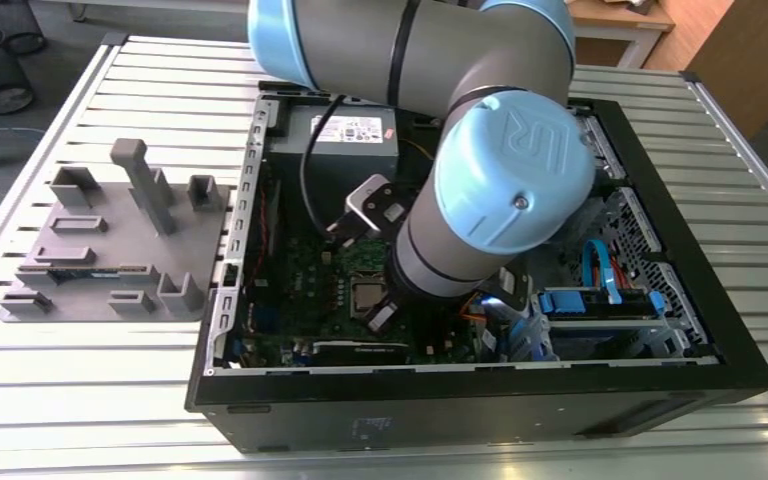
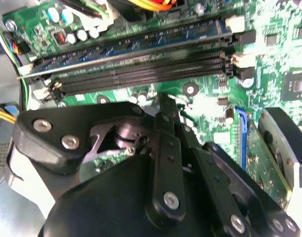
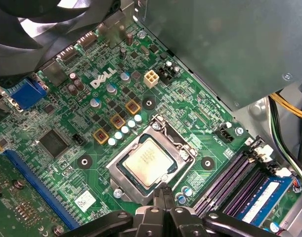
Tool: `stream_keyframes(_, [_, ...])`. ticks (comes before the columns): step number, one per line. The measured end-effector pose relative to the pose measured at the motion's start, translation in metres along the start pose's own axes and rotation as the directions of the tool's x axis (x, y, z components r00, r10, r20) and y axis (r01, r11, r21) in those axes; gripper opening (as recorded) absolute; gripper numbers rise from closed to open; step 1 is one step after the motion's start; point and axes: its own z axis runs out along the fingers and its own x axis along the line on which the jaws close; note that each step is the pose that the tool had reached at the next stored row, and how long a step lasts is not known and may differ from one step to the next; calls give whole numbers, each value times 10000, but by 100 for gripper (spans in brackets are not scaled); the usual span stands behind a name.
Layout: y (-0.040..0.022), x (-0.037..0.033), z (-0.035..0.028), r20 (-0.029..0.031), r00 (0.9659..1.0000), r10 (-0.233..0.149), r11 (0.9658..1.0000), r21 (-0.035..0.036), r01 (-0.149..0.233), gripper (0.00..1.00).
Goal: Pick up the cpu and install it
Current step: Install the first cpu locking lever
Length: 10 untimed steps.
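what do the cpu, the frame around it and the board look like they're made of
The cpu: metal top, dull silvery-beige with a soft sheen and faint print. The socket frame around it: probably stamped steel, brighter and shinier, with thin bent edges. The motherboard: likely fibreglass laminate under a glossy green coating, with fine traces and solder points.

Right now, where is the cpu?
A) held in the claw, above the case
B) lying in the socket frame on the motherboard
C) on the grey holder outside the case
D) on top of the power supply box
B: in the first wrist view the cpu lies flat inside the silver socket frame on the green motherboard, and the claw beside the frame holds nothing.
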Motion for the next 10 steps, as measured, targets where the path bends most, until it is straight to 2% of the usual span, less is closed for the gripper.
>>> stream_keyframes(10, [-9,-8,8,0,10000,0,10000,1,0,11])
